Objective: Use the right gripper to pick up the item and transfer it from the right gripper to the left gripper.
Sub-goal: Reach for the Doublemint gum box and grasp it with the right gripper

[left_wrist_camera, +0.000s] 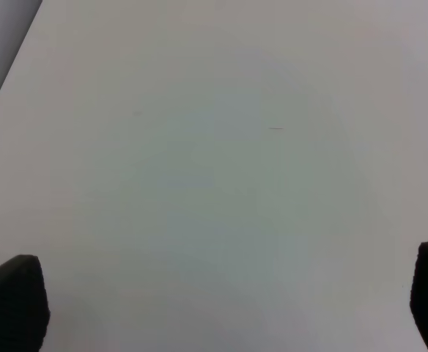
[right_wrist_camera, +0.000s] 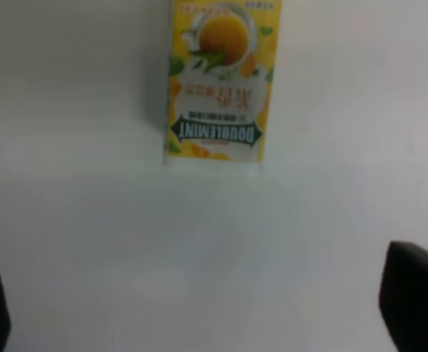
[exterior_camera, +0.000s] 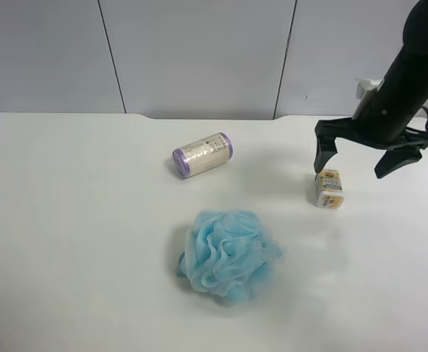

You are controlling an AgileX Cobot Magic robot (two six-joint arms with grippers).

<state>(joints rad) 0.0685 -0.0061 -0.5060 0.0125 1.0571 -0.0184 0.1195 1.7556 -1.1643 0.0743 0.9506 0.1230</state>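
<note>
The item, a small white box with an orange fruit picture (exterior_camera: 329, 188), lies on the white table at the exterior high view's right. It also shows in the right wrist view (right_wrist_camera: 218, 81), ahead of the fingers and not between them. My right gripper (exterior_camera: 369, 155) is open and empty, hovering just above and behind the box; its fingertips (right_wrist_camera: 418, 304) show far apart in the right wrist view. My left gripper (left_wrist_camera: 221, 304) is open over bare table in the left wrist view and is out of the exterior high view.
A cream cylinder with purple ends (exterior_camera: 203, 154) lies on its side near the table's middle back. A blue mesh bath sponge (exterior_camera: 229, 254) sits in front of it. The white table (exterior_camera: 67, 220) ends at a grey wall behind.
</note>
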